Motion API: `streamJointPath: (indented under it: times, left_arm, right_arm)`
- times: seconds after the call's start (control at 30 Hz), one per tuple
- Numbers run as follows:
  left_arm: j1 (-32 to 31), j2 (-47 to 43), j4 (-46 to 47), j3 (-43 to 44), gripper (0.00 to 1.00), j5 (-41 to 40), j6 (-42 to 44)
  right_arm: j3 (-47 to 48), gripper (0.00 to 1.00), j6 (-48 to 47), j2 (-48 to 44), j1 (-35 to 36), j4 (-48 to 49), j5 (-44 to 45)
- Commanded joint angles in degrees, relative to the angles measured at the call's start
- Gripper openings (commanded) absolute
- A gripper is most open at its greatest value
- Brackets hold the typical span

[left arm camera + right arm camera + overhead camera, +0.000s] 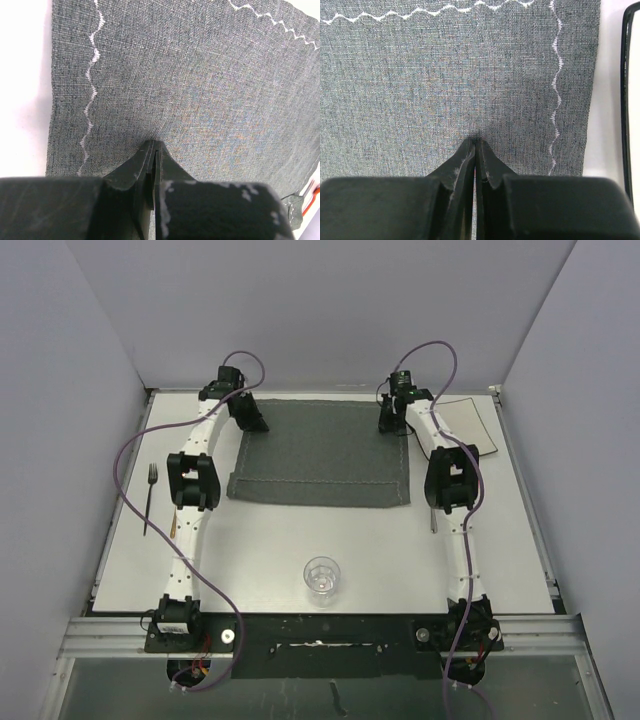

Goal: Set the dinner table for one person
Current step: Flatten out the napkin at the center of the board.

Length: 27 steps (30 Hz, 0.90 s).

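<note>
On the dinner table, fingers pinch placemat.

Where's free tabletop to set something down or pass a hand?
Free: strip between placemat and glass; near-right corner of the table. Crowded: fork by left arm; plate beside right gripper.

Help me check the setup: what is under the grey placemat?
The placemat lies flat on the white dinner table, which shows around its edges. Anything thin beneath the cloth would be hidden, and the tabletop under it is covered; no bump shows.
</note>
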Motion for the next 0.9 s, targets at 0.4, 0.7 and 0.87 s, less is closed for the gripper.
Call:
streamJointPath:
  times: [0.4, 0.7, 0.87]
  left_arm:
    - [0.44, 1.94, 1.56, -7.65, 0.0, -3.48, 0.86]
    - [0.53, 1.36, 1.3, -7.56, 0.0, -3.16, 0.55]
    - [0.82, 0.37, 1.19, -7.4, 0.0, -1.43, 0.47]
  right_arm:
    - [5.67, 0.01, -0.6, 5.19, -3.15, -0.14, -7.71]
    - [4.41, 0.01, -0.91, 4.84, -3.42, 1.28, -11.97]
    - [3.86, 0.15, -1.13, 1.48, -3.74, 0.57, -12.0]
